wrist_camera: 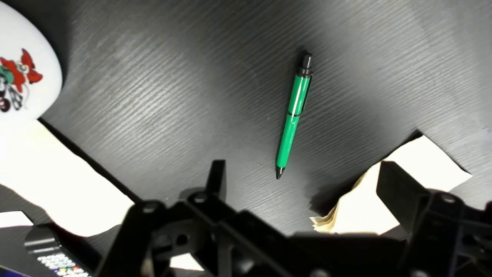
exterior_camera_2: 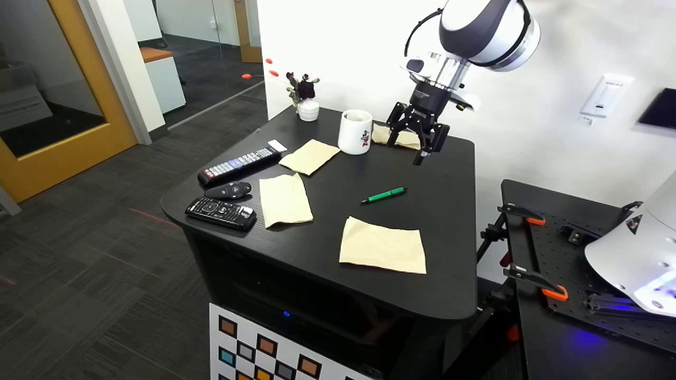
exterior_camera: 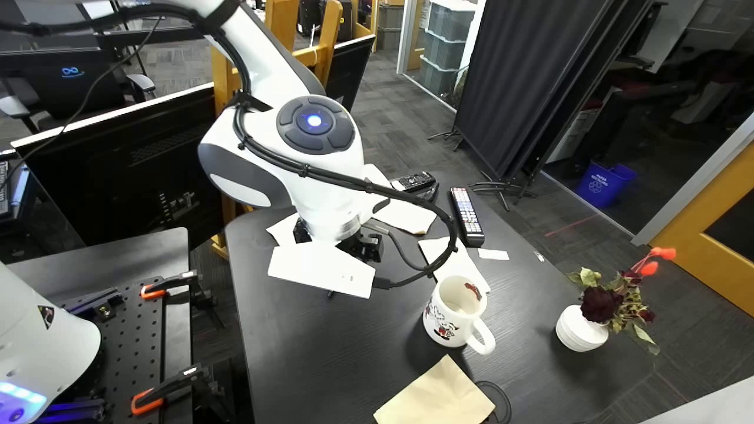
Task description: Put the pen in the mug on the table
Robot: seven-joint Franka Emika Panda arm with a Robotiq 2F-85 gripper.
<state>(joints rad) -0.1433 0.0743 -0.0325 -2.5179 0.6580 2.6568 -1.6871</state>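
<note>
Fingers (wrist_camera: 218,179): sitting spread wide, big gap between the two, and they're hanging up above the table (exterior_camera_2: 449,211).
Gripper (wrist_camera: 303,165): black Robotiq, pointing down at a slant; in an exterior view a white panel (exterior_camera: 321,269) is blocking most of it.
Green click pen (wrist_camera: 291,123): lying on the table, lower than the fingers and apart from them. In the wrist view it's showing up between the tips and just beyond them, writing end pointing back their way, push button pointing off.
White mug (exterior_camera_2: 355,132): standing upright, over to the left of the fingers in the wrist view. It's sporting a cartoon print, and its handle (exterior_camera: 484,338) is sticking out in an exterior view.
Paper napkins (exterior_camera_2: 383,245): four beige ones lying scattered around below the fingers, two of them resting right by the mug; can't tell if they're touching it.
Remotes (exterior_camera_2: 222,212): three black ones lying farther out from the fingers, bunching up along the table's edge past the napkins.
White card (exterior_camera_2: 277,145): lying by the end of the longest remote.
Flower vase (exterior_camera_2: 308,111): small, white, standing past the mug from the fingers, dark red blooms (exterior_camera_2: 306,89) poking out the top.
</note>
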